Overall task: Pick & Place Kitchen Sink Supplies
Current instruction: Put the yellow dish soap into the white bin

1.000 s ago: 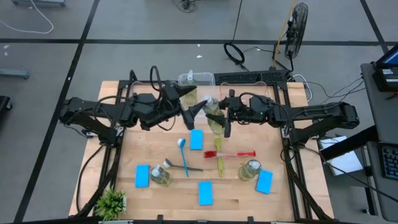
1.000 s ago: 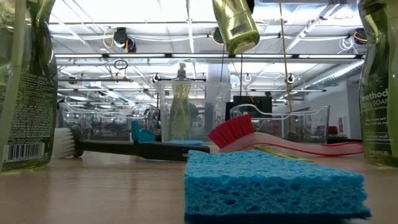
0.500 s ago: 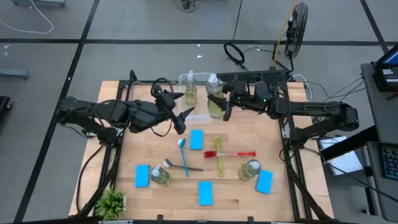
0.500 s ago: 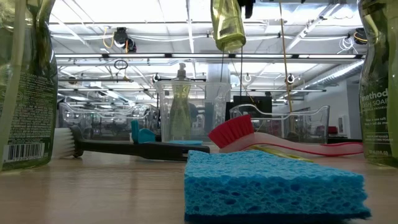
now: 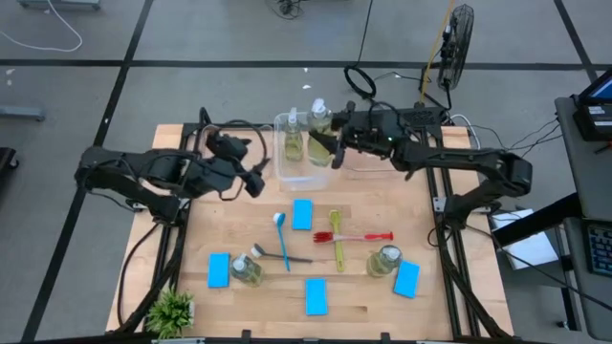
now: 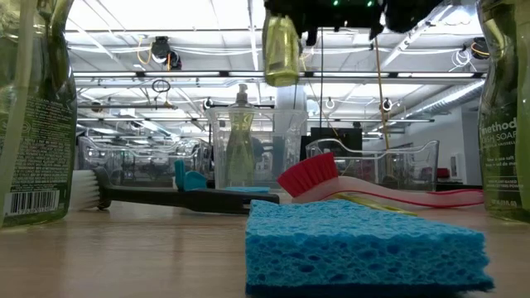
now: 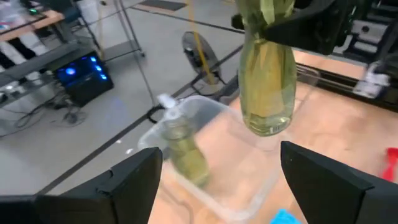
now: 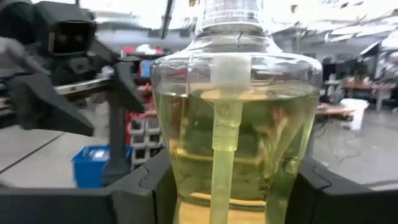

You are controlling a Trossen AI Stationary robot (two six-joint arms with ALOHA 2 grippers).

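A clear bottle of yellow-green liquid (image 5: 320, 139) is gripped by the right gripper (image 5: 332, 150), held in the air above the clear plastic bin (image 5: 285, 168). The gap under the bottle is seen in the low view and the left wrist view. The left gripper (image 5: 252, 180) is spread wide, empty, beside the bin. Counted from above: four bottles, four blue sponges, four brushes.
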